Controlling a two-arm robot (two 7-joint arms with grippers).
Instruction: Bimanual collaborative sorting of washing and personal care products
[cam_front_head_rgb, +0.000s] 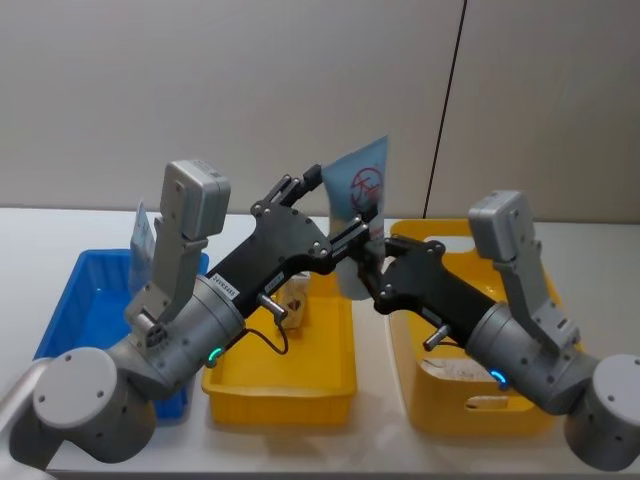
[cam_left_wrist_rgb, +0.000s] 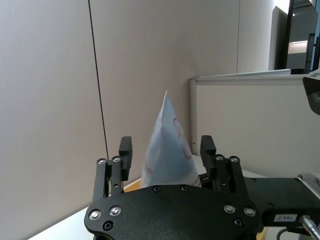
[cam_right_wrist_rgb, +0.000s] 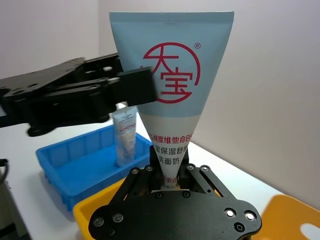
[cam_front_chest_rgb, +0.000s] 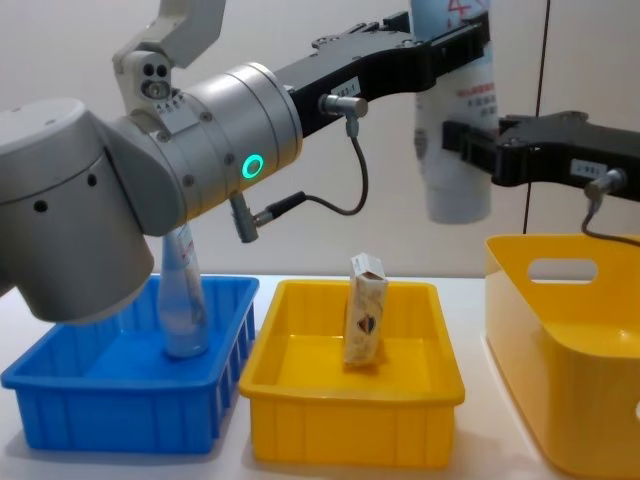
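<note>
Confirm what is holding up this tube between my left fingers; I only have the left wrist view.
Observer: The right gripper is shut on the squeeze tube at its narrow lower end; the left gripper is open around the upper part.
Operator: What is underneath it?
Observer: A yellow tray with a cream packet standing upright; the tube hangs high above the tray's right side.
Operator: Any tubes sorted already?
Observer: A second tube stands in the blue bin, left of the tray.
</note>
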